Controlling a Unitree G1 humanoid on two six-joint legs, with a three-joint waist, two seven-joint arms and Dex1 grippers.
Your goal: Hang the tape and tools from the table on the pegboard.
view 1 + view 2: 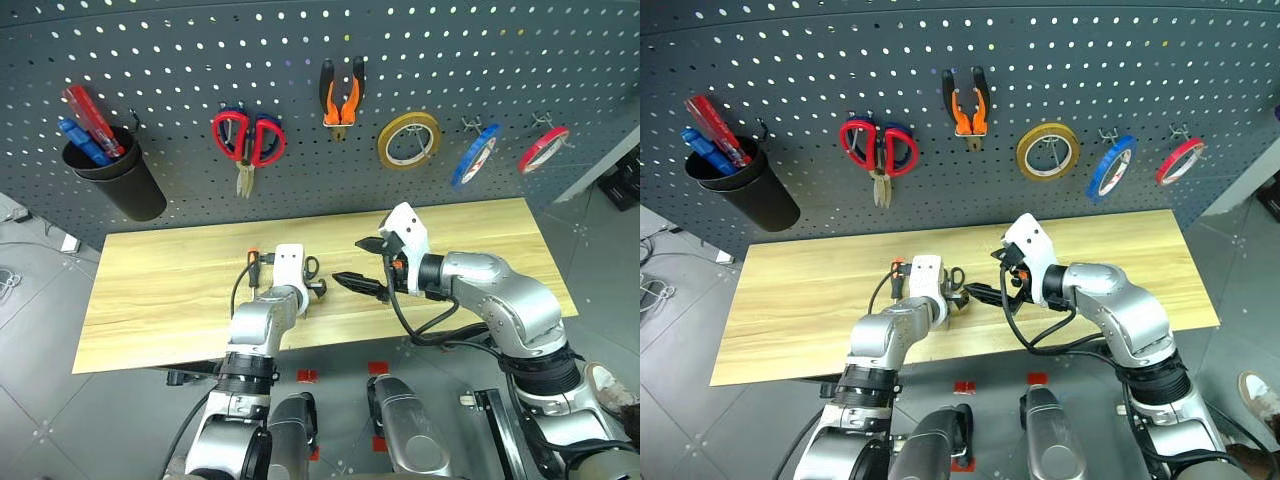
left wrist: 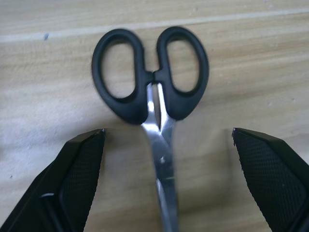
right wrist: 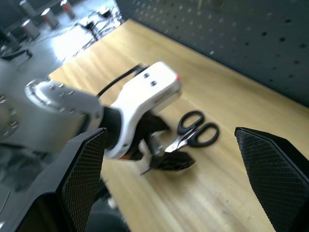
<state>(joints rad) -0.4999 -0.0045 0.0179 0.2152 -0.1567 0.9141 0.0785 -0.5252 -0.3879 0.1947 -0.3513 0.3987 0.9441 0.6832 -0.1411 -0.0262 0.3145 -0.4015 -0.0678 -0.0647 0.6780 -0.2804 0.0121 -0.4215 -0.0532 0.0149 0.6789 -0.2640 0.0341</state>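
Small black-handled scissors lie flat on the wooden table. Their blades run between the fingers of my open left gripper, which hangs low over them without touching. My right gripper is open and empty, just right of the scissors and above the table. A slim black-and-orange screwdriver lies left of my left wrist. On the pegboard hang the orange-and-black pliers and the blue tape.
Also on the pegboard are a black cup holding red and blue screwdrivers, red-handled scissors, a yellow-tan roll and a red roll. The table's left and right parts are bare wood.
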